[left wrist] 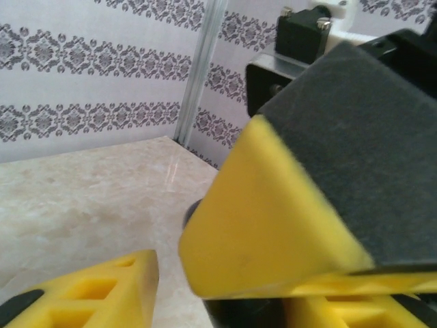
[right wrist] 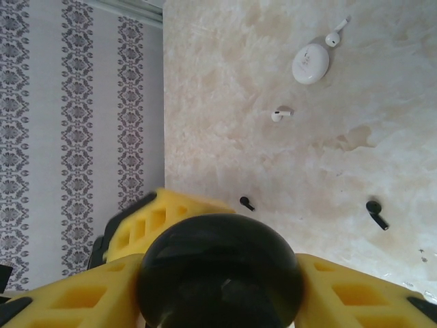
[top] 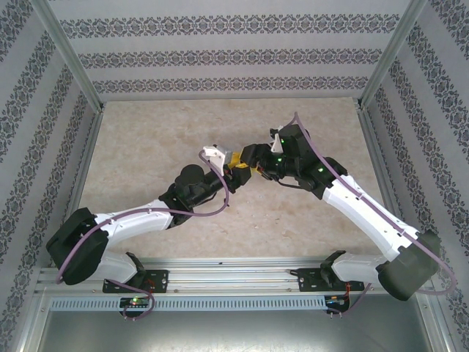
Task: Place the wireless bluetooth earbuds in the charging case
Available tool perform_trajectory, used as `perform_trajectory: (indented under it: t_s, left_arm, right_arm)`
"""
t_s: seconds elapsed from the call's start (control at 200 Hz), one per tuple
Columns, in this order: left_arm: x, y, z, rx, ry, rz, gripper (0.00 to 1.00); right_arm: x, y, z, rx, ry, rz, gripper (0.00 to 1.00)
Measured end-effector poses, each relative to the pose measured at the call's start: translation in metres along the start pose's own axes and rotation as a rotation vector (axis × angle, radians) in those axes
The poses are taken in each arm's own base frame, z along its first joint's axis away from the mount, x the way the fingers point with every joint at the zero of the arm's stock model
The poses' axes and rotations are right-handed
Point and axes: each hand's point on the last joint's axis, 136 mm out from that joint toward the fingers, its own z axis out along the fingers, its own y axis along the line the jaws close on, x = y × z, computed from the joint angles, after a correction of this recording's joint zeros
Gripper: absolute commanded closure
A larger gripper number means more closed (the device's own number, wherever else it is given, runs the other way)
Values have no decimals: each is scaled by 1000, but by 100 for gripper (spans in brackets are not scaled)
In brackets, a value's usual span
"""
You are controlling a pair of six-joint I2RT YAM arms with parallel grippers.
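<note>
From above, the two arms meet over the middle of the counter (top: 146, 139). The left gripper (top: 236, 174) reaches in from 7 o'clock and the right gripper (top: 253, 169) from 4 o'clock, their yellow fingers almost touching.

In the left wrist view, the left gripper's jaws stand apart at 7 and 5 o'clock. A strip of counter shows between the 7 o'clock finger and a dark shape at 6 o'clock, which may be the case, though the blur leaves us unsure. One padded finger (left wrist: 287, 225) of the right gripper looms just in front.

In the right wrist view, the right gripper is clamped on a round black charging case (right wrist: 218, 263), with a finger on either side. On the counter beyond, a white charging case (right wrist: 311, 63) lies at 1 o'clock with a white earbud (right wrist: 334, 36) just beside it. A second white earbud (right wrist: 280, 114) lies nearer the centre. A black earbud (right wrist: 246, 203) sits just above the held case, and a second black earbud (right wrist: 375, 213) lies at 3 o'clock.
</note>
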Motion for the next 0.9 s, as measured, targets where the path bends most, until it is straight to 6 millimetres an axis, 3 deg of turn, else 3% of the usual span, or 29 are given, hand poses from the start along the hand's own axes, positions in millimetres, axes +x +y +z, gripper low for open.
perform_trajectory:
  t_s: [0.13, 0.26, 0.39, 0.53, 0.694, 0.899]
  left_arm:
    - [-7, -7, 3, 33, -5, -3, 88]
    - [-12, -11, 2, 67, 5, -7, 95]
    - [-20, -8, -6, 111, 46, -29, 100]
    - [-50, -3, -22, 167, 58, -47, 100]
    - [-86, -20, -45, 269, 60, -35, 100]
    - [-109, -51, -62, 419, 112, -29, 100]
  right_arm:
    - [-4, 2, -4, -29, -16, 2, 33]
    - [-10, 6, -18, -70, -24, -10, 25]
    - [-26, 10, -44, -118, -52, -57, 24]
    - [-38, 33, -80, -210, -72, -175, 29]
    - [-19, 74, -107, -349, -5, -388, 31]
    - [7, 87, -106, -401, 71, -528, 29]
